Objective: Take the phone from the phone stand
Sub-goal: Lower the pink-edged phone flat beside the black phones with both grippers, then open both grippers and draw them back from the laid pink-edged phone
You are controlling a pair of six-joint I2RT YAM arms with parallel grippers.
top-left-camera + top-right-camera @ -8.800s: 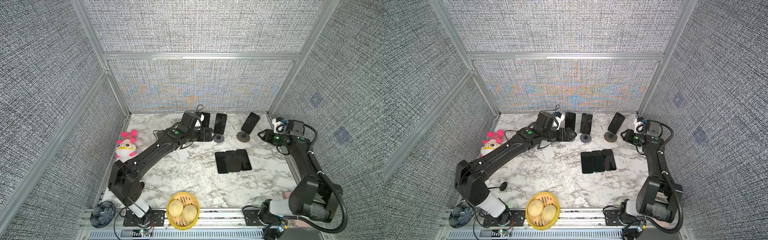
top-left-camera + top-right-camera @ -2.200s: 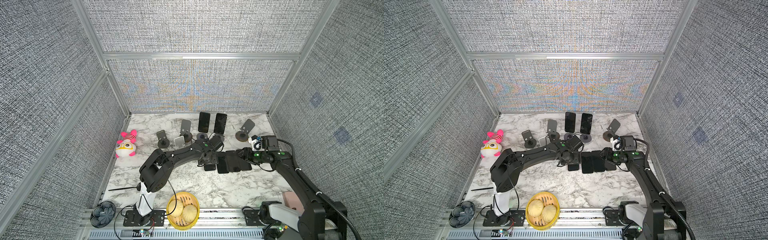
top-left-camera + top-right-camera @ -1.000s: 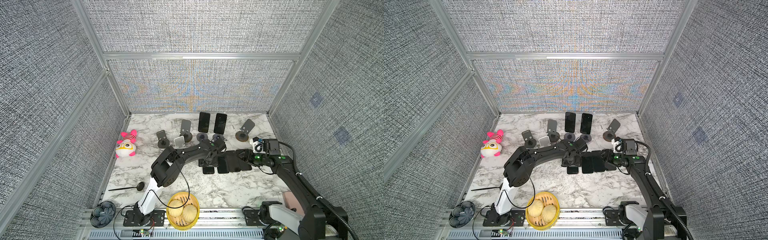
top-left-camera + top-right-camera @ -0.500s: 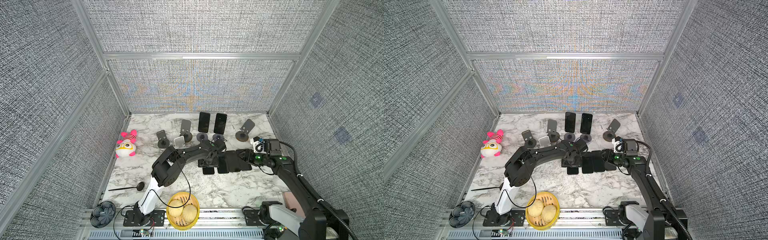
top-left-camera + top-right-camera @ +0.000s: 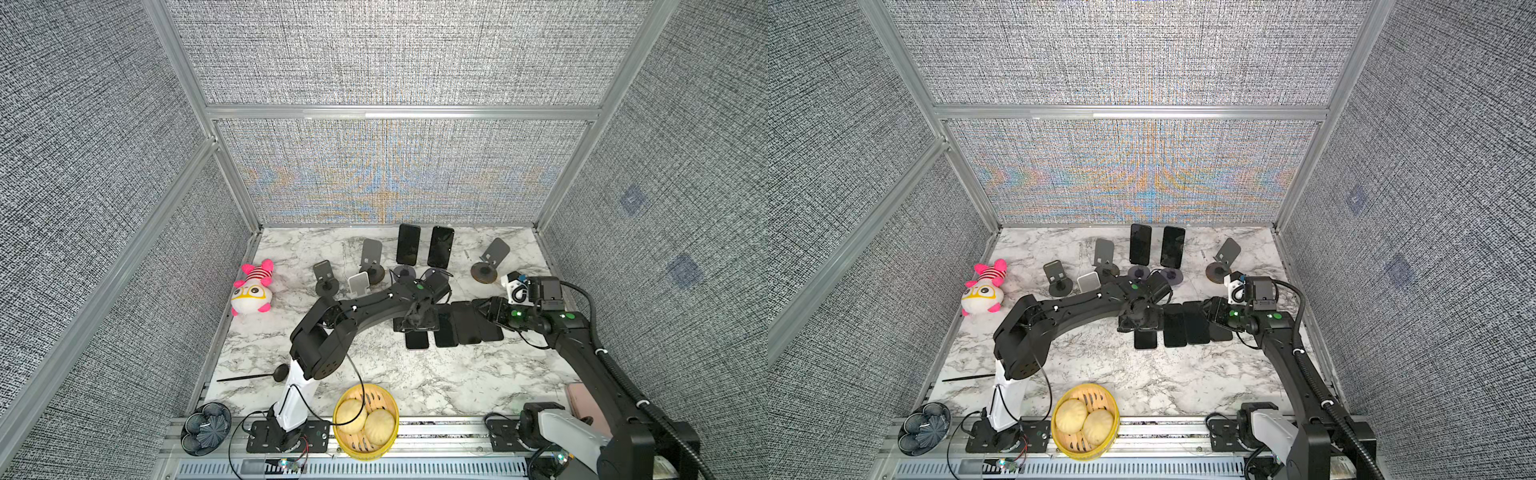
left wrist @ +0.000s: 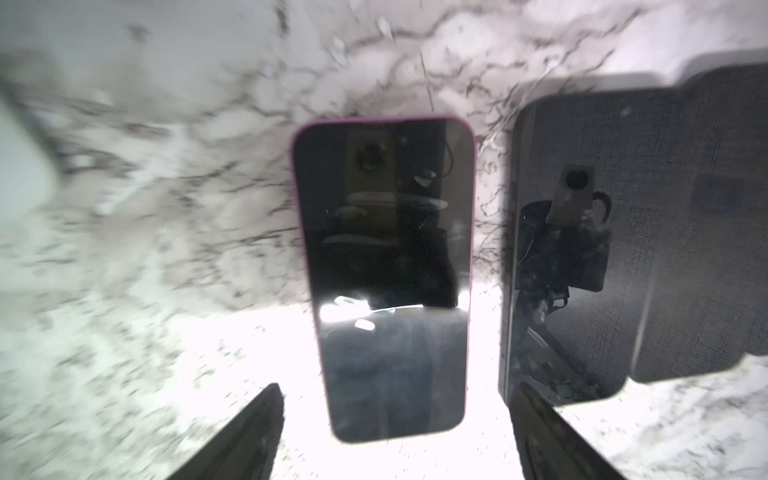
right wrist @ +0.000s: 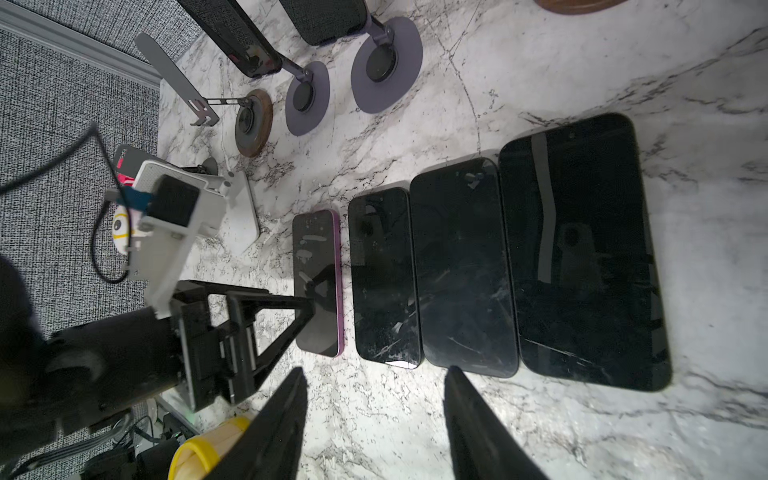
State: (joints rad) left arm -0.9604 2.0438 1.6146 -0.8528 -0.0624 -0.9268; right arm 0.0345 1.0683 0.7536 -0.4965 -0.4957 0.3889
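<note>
Two dark phones (image 5: 408, 244) (image 5: 441, 247) lean upright on purple-based phone stands (image 5: 403, 272) at the back of the marble table. A pink-edged phone (image 6: 384, 270) lies flat, screen up, at the left end of a row of several flat phones (image 5: 467, 322). My left gripper (image 5: 417, 322) hangs open right over it, a finger on either side and neither touching. In the right wrist view the same phone (image 7: 318, 249) lies under that gripper. My right gripper (image 5: 484, 309) stands open and empty at the row's right end, well above the table.
Empty stands are at the back: two grey (image 5: 371, 253) (image 5: 325, 274), a white one (image 5: 360, 283), and one on a wooden base (image 5: 490, 259). A plush toy (image 5: 251, 291) lies left. A black spoon (image 5: 257, 376) and a bamboo steamer with buns (image 5: 365, 419) sit near the front edge.
My left gripper has come down over the pink-edged phone, which now lies free on the table. The right arm has moved in toward the flat phones.
</note>
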